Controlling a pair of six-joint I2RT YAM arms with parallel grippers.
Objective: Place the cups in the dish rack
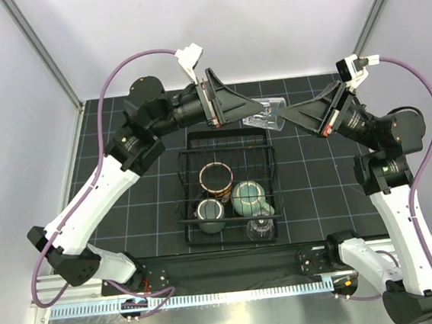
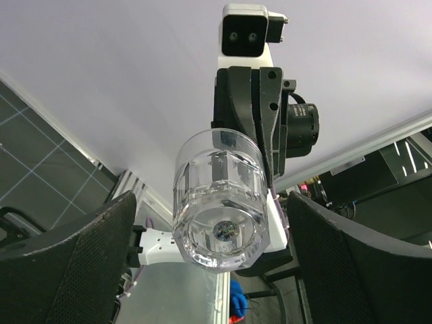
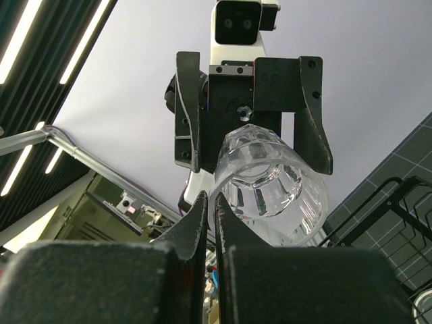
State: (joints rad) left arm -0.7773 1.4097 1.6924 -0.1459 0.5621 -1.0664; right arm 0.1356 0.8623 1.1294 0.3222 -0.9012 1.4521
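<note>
The right gripper [image 3: 212,202] has its jaws drawn narrow, pinching the wall of a clear glass [image 3: 270,196] at its rim, so that the glass lies tilted on its side, its base pointing away from that gripper. Facing it, the left gripper [image 2: 211,196] is spread wide, one finger on either side of the glass's base with a gap showing at each side, touching nothing. Both grippers are raised in the air, tip to tip. Below them lies the far edge of the dish rack [image 1: 183,199], which sits on a black gridded mat [image 1: 318,190]. Inside the rack, nearer the arm bases than the grippers, stand a dark cup with a red inside [image 1: 215,179], a pale-green mug [image 1: 248,197], a dark grey-green mug [image 1: 210,212] and a second clear glass [image 1: 260,225].
</note>
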